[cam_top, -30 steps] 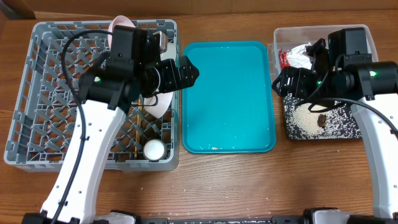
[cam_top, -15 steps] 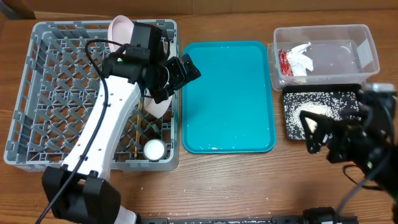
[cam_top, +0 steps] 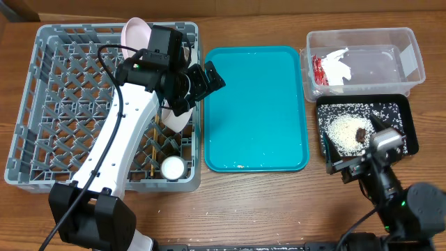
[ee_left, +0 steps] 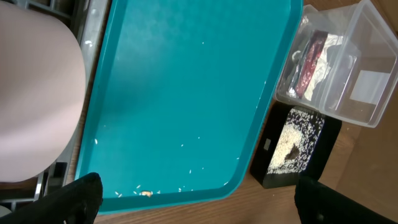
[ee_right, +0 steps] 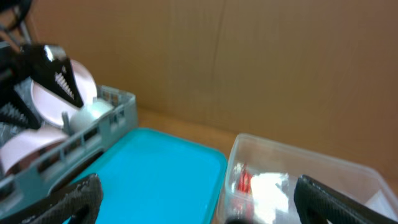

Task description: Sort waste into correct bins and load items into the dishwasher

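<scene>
Right claw (cam_top: pixel 341 169) pulled back, beside black tray (cam_top: pixel 410 125)

Ahead of the black left hand (cam_top: pixel 212 77), the teal tray (cam_top: pixel 254 104) is gleaming, flecked with a few white grains; behind the hand, the rack (cam_top: pixel 42 104) is showing a grey lattice and a pale pink plate (cam_top: pixel 134 33). Farther out, the black tray (cam_top: pixel 411 136) is carrying white rice (cam_top: pixel 341 129) around a brown lump (cam_top: pixel 361 132), and the clear tub (cam_top: pixel 390 42) is showing a red-and-silver wrapper (cam_top: pixel 318 68) and white paper (cam_top: pixel 339 64).
</scene>
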### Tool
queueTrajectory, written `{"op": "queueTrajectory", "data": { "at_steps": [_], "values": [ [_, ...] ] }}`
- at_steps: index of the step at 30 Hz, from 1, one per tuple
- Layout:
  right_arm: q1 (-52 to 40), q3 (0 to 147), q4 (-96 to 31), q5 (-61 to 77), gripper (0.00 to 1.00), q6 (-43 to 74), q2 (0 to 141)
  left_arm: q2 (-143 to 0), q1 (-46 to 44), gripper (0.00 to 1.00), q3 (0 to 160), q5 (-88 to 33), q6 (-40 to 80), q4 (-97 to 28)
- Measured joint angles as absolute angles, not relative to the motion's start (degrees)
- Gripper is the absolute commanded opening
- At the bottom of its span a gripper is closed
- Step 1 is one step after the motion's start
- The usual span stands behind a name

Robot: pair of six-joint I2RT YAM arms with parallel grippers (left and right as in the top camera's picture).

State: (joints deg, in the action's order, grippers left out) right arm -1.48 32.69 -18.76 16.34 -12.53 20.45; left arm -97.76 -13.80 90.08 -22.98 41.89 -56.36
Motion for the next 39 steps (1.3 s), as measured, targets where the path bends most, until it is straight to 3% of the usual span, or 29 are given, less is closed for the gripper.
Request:
{"op": "queueTrajectory", "data": {
  "at_steps": [11, 20, 39],
  "values": [
    [-1.5, 8.14, -4.08, 17.82, 1.0, -13.58, 3.64, -97.76, -13.8, 1.0, 90.08, -22.96, 41.89, -56.27],
    [-1.74, 1.06, 4.05, 15.38, 1.0, -13.26, 0.84, -97.76, -13.8, 1.0, 90.08, -22.96, 41.89, -56.31],
    [-2.31, 1.06, -4.69, 5.02, 1.0, -3.4, 0.8, -97.76, -13.8, 1.0, 90.08, -22.96, 41.89, -56.29]
  ]
}}
